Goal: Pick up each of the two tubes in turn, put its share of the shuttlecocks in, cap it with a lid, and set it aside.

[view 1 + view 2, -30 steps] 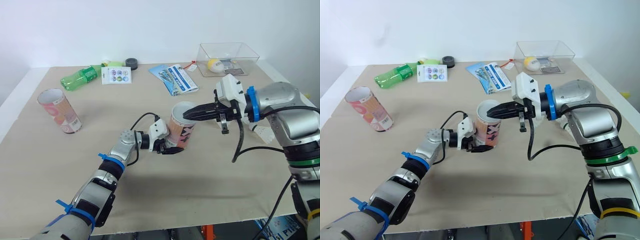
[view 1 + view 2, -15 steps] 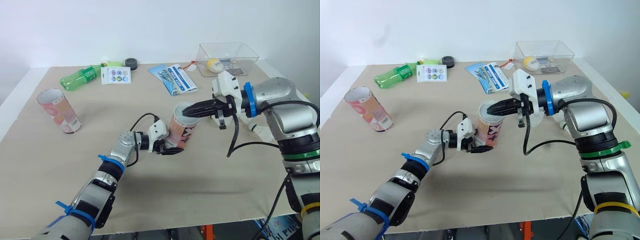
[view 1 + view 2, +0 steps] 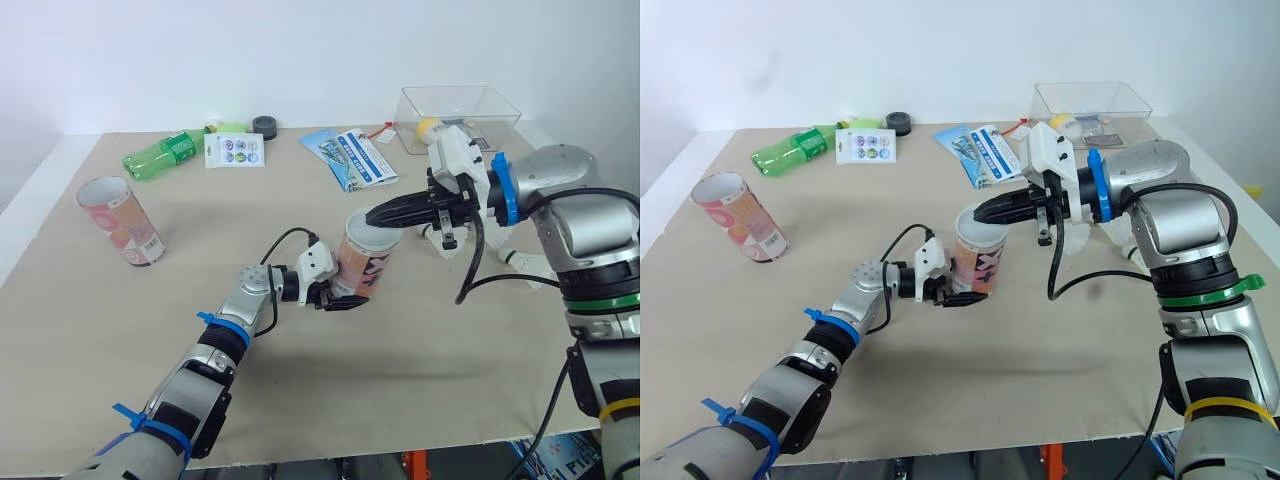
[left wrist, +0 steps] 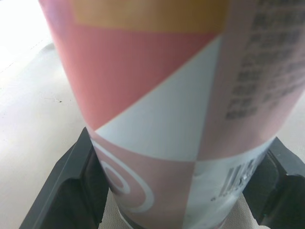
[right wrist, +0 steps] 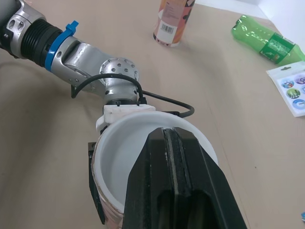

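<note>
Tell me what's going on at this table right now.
The left gripper is clamped low on a capped pink-patterned tube near the middle of the table. The right gripper, fingers shut, points its tips over the tube's white lid. A second tube stands open at the table's left.

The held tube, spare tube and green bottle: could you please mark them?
held tube (image 3: 365, 262), left eye view, printed side.
spare tube (image 3: 122, 225), left eye view, printed side.
green bottle (image 3: 160, 155), left eye view, body.
</note>
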You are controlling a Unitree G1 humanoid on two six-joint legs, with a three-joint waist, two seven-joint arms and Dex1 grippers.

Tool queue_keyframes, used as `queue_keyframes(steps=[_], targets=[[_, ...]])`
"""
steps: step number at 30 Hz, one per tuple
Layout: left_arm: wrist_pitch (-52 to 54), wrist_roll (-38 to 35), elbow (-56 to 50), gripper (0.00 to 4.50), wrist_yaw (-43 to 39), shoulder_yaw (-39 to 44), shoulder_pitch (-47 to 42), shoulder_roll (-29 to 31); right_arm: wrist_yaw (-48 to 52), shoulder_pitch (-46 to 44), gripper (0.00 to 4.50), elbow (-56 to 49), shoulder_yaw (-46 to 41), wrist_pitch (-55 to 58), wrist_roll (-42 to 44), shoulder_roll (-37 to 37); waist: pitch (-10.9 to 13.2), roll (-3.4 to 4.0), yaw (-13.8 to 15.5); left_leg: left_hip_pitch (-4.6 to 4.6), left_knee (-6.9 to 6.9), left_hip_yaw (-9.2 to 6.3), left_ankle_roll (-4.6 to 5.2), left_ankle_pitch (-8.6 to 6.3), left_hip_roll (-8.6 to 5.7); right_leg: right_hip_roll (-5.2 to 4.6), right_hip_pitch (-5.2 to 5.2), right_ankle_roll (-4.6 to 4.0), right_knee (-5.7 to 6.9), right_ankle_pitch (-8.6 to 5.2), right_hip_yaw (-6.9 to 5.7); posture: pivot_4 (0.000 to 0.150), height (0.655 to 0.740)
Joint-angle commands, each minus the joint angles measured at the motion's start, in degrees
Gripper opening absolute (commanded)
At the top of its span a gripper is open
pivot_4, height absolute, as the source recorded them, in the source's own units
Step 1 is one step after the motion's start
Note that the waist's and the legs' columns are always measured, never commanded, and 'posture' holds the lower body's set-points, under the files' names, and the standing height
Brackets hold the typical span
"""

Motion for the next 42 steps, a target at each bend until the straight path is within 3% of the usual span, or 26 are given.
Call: queue_keyframes(steps=[1,42], targets=[[0.5,1.4,1.2,3.29,-0.1,-1.2,1.0,-0.4,0.0,-1.0,0.02,-0.7,-1.7,-0.4,-0.5,0.1,0.0,0.00,0.0,0.00,0.00,0.00,0.00,0.00,0.00,-0.01,0.00,0.00,0.00,0.00,0.00,0.150,0.7400],[-0.2,1.0,0.1,3.29,-0.3,-0.7,0.9,-1.2,-3.2,5.0,0.02,-1.9,1.3,3.0,-3.8,7.9,-0.1,0.00,0.0,0.06,0.00,-0.01,0.00,0.00,0.06,0.10,0.03,0.07,0.00,-0.04,-0.01,0.150,0.7400]])
